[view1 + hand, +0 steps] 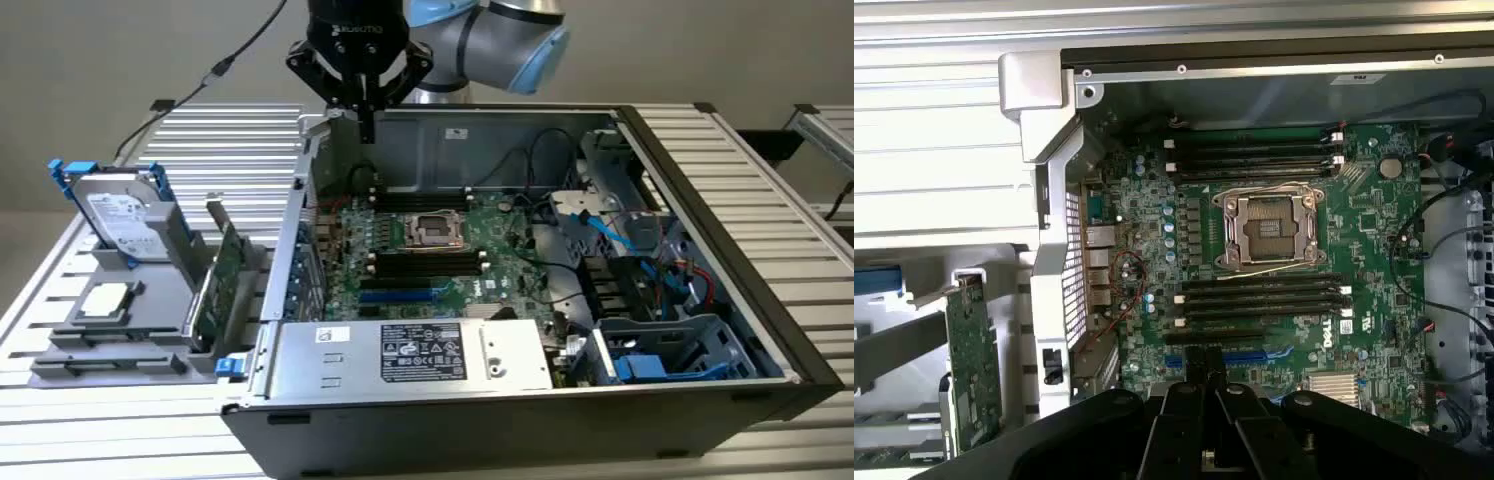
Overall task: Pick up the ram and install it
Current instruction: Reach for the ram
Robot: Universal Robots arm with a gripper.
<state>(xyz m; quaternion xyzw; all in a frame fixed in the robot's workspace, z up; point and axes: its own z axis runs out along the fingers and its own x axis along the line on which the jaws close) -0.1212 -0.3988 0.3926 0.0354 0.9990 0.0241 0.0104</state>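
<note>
My gripper (366,128) hangs above the back left corner of the open computer case (694,200), its dark fingers (1206,368) pressed together with nothing between them. Beneath it lies the green motherboard (1154,250) with an empty silver processor socket (1270,228). Long black memory slots (1254,160) run on one side of the socket and more slots (1264,298) on the other. I cannot pick out the ram in either view; whether a stick sits in one of the slots I cannot tell.
On the exterior view's left, a grey fixture (80,350) holds a hard drive in a blue bracket (118,218), a small silver chip (110,300) and an upright green circuit card (216,290). Cables (627,250) and a drive cage (667,350) crowd the case's right side.
</note>
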